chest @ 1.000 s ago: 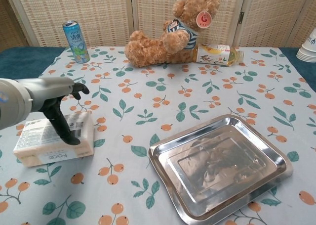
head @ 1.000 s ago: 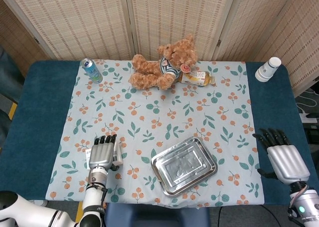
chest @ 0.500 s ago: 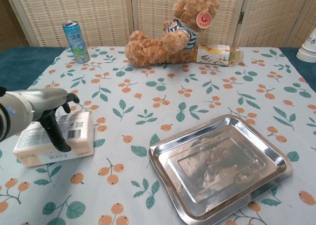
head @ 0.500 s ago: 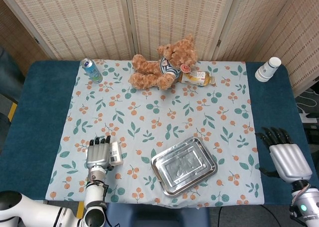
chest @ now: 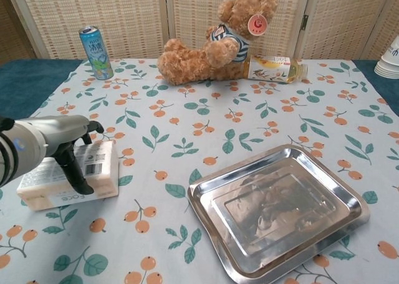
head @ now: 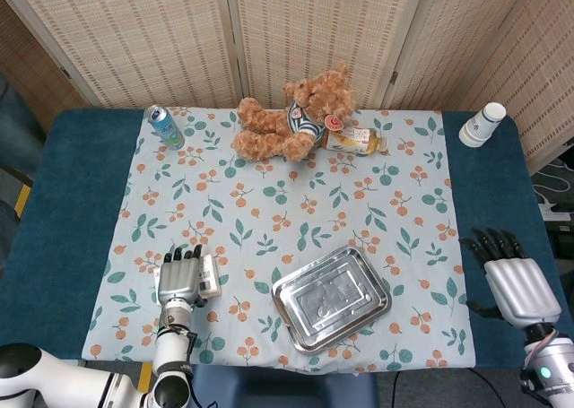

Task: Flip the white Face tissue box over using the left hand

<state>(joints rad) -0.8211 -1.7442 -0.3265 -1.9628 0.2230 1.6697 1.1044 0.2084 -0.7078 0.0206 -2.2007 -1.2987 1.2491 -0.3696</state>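
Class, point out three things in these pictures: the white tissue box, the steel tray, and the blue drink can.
white tissue box [chest: 100,162], chest view, on the barcode end of its top face.
steel tray [chest: 349,200], chest view, on its right rim.
blue drink can [chest: 95,52], chest view, on the middle of its label.

Behind the table, a folding screen [head: 287,31] of woven reed-like panels in pale wooden frames, at least 4 panels visible from the head view, small dark hinges at the joints. In front of it, a table [head: 63,211] covered in dark teal fabric, overlaid with a light cloth [head: 296,220] printed with orange berries and green leaves. Teal margins showing at both sides and along the back edge. At far right, beyond the table edge, a strip of pale floor [head: 556,193] with white cables. At far left, a dim grey area with a small yellow patch. Even, soft lighting, faint shadows only.
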